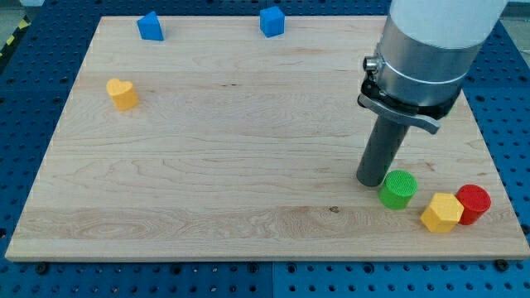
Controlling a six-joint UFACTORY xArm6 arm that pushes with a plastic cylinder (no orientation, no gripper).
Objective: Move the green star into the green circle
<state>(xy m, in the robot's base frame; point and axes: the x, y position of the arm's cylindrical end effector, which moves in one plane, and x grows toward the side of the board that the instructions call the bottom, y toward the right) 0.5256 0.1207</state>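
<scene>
The green circle block (398, 189) is a ribbed green cylinder near the board's lower right. My tip (371, 180) rests on the board just to the left of it, touching or nearly touching its side. No green star shows anywhere in the camera view; the arm's grey and white body (426, 50) covers part of the board's upper right.
A yellow hexagon (441, 213) and a red circle (474, 204) sit side by side just right of the green circle, near the board's lower right edge. A yellow heart (122, 93) lies at the left. Two blue blocks (150, 26) (272, 21) sit along the top edge.
</scene>
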